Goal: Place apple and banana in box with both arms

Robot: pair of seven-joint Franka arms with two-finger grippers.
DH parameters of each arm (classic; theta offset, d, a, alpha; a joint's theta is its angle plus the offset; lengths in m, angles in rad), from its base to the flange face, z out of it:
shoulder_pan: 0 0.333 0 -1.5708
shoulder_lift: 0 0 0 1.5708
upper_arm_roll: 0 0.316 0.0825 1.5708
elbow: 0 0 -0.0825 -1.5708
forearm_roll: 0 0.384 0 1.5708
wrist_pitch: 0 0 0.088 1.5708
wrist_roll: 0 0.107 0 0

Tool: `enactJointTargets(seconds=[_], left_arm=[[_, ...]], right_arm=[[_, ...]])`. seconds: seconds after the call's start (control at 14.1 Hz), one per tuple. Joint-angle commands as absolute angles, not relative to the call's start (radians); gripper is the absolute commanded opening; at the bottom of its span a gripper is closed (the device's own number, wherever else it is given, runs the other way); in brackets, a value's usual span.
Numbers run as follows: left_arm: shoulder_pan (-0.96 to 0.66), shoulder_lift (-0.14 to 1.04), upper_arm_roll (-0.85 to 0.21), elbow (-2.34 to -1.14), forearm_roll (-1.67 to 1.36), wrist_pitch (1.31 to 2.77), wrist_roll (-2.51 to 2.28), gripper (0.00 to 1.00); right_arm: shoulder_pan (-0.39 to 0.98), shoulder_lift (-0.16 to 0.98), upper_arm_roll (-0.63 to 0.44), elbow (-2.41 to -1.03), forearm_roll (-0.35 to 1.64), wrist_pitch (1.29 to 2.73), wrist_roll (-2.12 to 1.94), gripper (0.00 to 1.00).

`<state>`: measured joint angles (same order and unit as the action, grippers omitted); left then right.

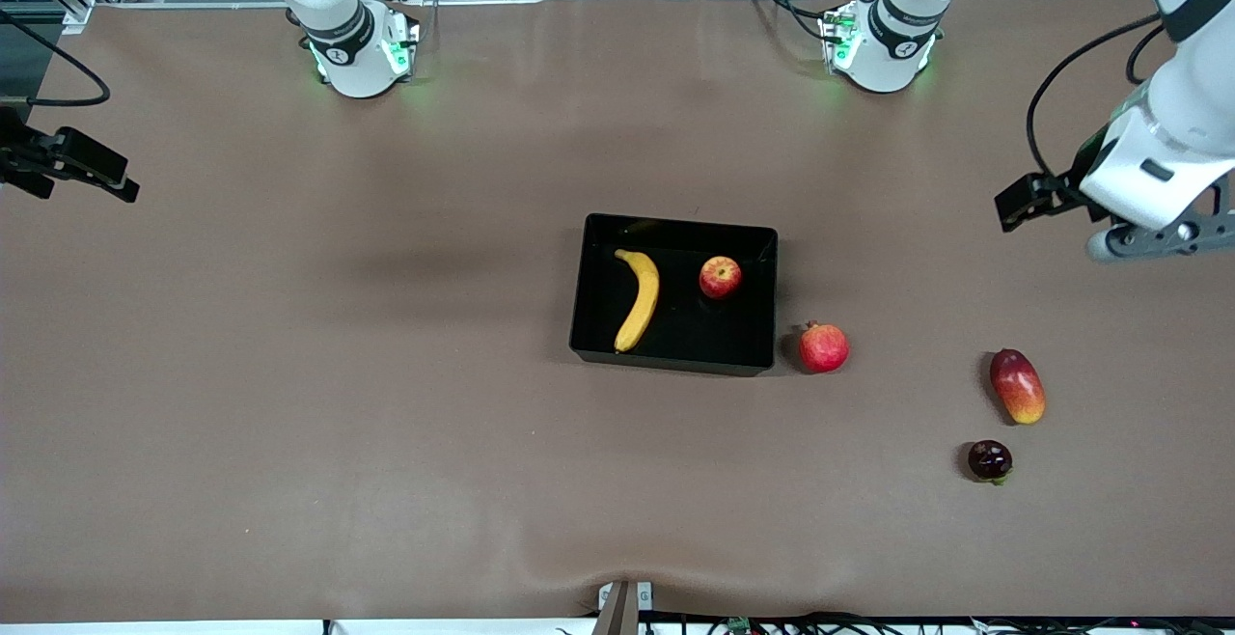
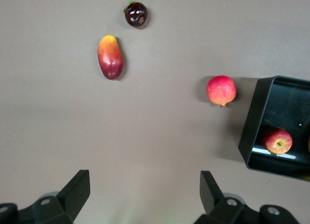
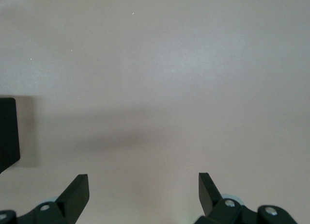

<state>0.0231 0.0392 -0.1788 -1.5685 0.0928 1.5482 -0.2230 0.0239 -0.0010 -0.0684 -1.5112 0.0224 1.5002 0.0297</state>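
The black box (image 1: 580, 297) stands in the middle of the table. The yellow banana (image 1: 638, 299) lies in it toward the right arm's end. The small red and yellow apple (image 1: 720, 277) lies in it toward the left arm's end. In the left wrist view the box (image 2: 255, 118) shows at the edge with the apple (image 2: 277, 140) inside. My left gripper (image 1: 1148, 234) (image 2: 145, 181) is open and empty, up over bare table at the left arm's end. My right gripper (image 1: 92, 172) (image 3: 143, 181) is open and empty, over bare table at the right arm's end; a box corner (image 3: 7, 132) shows in its view.
A red pomegranate (image 1: 823, 347) (image 2: 221, 90) lies on the table right beside the box, toward the left arm's end. A red-yellow mango (image 1: 1017, 386) (image 2: 110, 56) and a dark purple fruit (image 1: 990, 460) (image 2: 136, 14) lie nearer the front camera at that end.
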Motion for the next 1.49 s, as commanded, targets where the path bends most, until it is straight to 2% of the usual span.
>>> enactJointTargets(seconds=[0.0, 0.14, 0.78, 1.42], left_arm=[[-0.043, -0.081, -0.092, -1.678, 0.071, 1.555, -0.184, 1.0], [-0.04, -0.107, -0.094, -1.694, 0.051, 1.559, -0.186, 1.0], [-0.031, -0.097, -0.1, -1.635, 0.032, 1.476, -0.129, 1.0], [-0.032, -0.104, -0.101, -1.625, 0.026, 1.459, -0.132, 1.0]], right_arm=[[0.026, 0.008, -0.066, -1.493, 0.011, 1.489, 0.037, 1.0], [0.026, 0.008, -0.066, -1.493, 0.011, 1.488, 0.038, 1.0], [0.026, 0.008, -0.066, -1.493, 0.011, 1.488, 0.037, 1.0], [0.026, 0.008, -0.066, -1.493, 0.011, 1.488, 0.037, 1.0]])
